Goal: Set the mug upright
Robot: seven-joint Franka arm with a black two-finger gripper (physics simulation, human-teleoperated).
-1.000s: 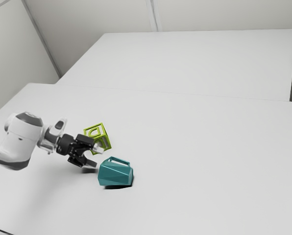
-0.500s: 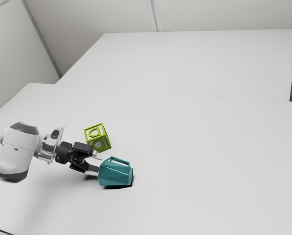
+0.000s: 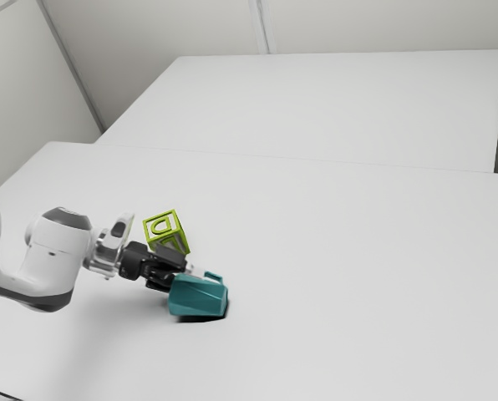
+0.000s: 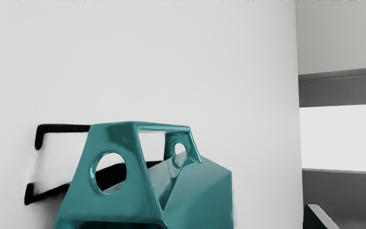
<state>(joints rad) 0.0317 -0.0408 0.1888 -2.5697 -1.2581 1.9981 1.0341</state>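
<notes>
On the white table [image 3: 358,267], a lime-green block [image 3: 165,227] sits near the gripper [image 3: 177,266], whose fingers stand apart; the teal mug [image 3: 199,296] lies on its side, right by their tips

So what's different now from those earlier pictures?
The gripper has moved toward the exterior view's right, up to the teal mug, and now overlaps it in that view. It has not visibly taken hold of anything. The mug still lies on its side in the same spot, and the green block stayed put.
</notes>
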